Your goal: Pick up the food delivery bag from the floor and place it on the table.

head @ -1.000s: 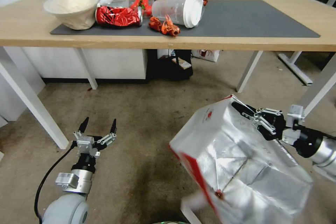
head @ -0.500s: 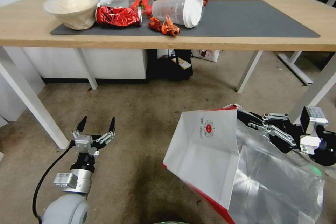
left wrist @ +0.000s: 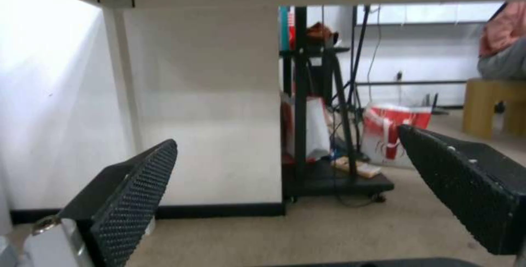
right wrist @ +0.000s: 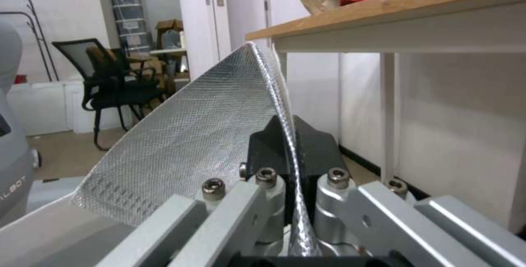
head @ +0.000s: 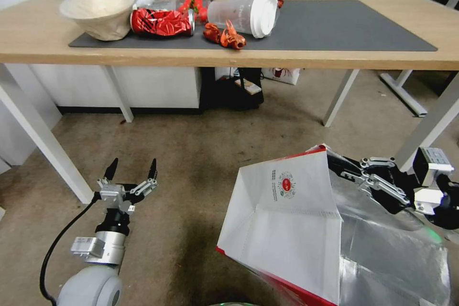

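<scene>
- My left arm reaches forward low on my left; its wrist is level.
- My left gripper (head: 132,169) points ahead with both black fingers spread wide, nothing between them; the left wrist view confirms the gap between the textured pads (left wrist: 137,185).
- My right arm comes in from my right side, forearm angled inward.
- My right gripper (head: 337,160) is clamped on the bag (head: 287,229) edge, fingers pressed together.

bag (head: 287,220): matt white cloth, crinkly silver foil lining
desk (head: 229,55): light wood, matt grey mat
floor (head: 201,153): rough beige carpet
</scene>
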`<state>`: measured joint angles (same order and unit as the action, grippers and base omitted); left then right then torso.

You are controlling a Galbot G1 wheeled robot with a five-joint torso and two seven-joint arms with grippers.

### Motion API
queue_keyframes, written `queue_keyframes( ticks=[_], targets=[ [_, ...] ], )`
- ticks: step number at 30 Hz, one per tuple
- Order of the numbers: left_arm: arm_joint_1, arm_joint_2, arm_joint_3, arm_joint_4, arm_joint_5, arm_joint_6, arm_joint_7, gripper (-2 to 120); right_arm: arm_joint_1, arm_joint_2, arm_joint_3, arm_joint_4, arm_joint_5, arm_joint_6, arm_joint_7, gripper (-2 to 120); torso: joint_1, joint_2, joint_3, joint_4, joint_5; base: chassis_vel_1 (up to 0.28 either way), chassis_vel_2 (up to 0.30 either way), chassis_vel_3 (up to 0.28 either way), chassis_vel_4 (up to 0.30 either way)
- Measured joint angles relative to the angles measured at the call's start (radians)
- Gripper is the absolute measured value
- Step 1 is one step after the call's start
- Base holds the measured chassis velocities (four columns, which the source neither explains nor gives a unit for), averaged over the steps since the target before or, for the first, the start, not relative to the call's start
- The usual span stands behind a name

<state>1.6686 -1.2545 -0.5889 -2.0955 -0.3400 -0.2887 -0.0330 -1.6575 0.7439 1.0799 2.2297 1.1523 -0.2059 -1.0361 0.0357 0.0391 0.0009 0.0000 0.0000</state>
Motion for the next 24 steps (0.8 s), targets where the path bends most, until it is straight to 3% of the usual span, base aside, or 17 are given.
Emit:
queue_keyframes(
  ticks=[18, 24],
  targets=[
    [0.008, 0.0, -0.004, -0.001, 0.004, -0.004, 0.015, 100, -0.003, 0.012, 0.001, 0.002, -0.016, 0.002, -0.002, 0, 0.005, 0.074, 0.069, -0.0001, 0.0, 0.0, 0.0, 0.0, 0.0],
    [0.018, 0.0, -0.005, -0.017, 0.032, 0.024, -0.005, 100, -0.005, 0.014, 0.003, 0.005, -0.018, 0.002, -0.001, 0, 0.009, 0.103, 0.096, 0.0, -0.0001, 0.0, 0.0, 0.0, 0.0]
  ],
)
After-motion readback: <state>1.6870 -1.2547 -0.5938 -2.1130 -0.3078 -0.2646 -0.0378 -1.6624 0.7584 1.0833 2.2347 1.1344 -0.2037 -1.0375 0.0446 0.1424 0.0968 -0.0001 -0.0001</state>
